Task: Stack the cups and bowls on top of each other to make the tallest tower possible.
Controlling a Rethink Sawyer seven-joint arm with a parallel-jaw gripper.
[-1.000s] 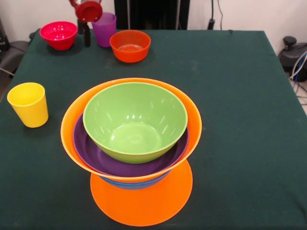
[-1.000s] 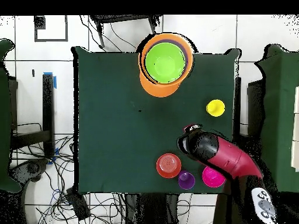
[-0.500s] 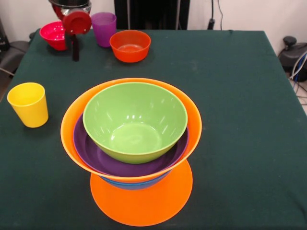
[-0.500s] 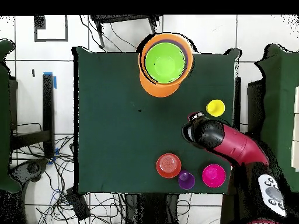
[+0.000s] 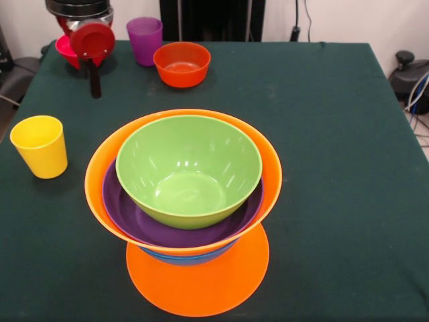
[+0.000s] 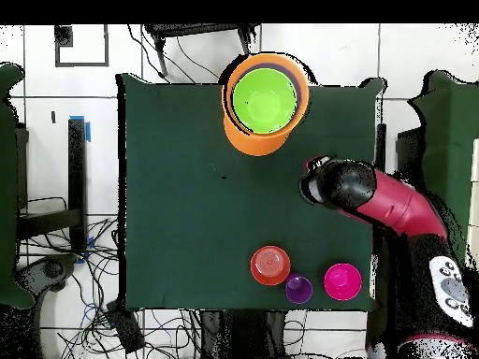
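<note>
The tower (image 5: 184,201) stands near the table's front: a green bowl (image 5: 188,171) nests in a wide purple bowl (image 5: 134,218) inside a large orange bowl (image 5: 100,168), with a blue bowl and a flat orange plate (image 5: 198,285) beneath. In the overhead view the tower (image 6: 265,101) sits at the top edge. A yellow cup (image 5: 40,146) stands alone at the left. At the back are a purple cup (image 5: 145,40), an orange-red bowl (image 5: 181,64) and a pink-red bowl (image 5: 64,45), the last partly behind my gripper (image 5: 94,84). The gripper hangs over the cloth between the pink-red bowl and the yellow cup, holding nothing that I can see.
From above, my red arm (image 6: 393,206) reaches in from the right and covers the yellow cup. The orange-red bowl (image 6: 269,265), purple cup (image 6: 298,288) and pink-red bowl (image 6: 342,281) line the bottom edge of the dark green table (image 6: 187,187). Cables lie on the floor around it.
My gripper has moved away from the purple cup and pink-red bowl towards the yellow cup. In the overhead view the arm now hides that cup. The bowls and cups have not moved.
</note>
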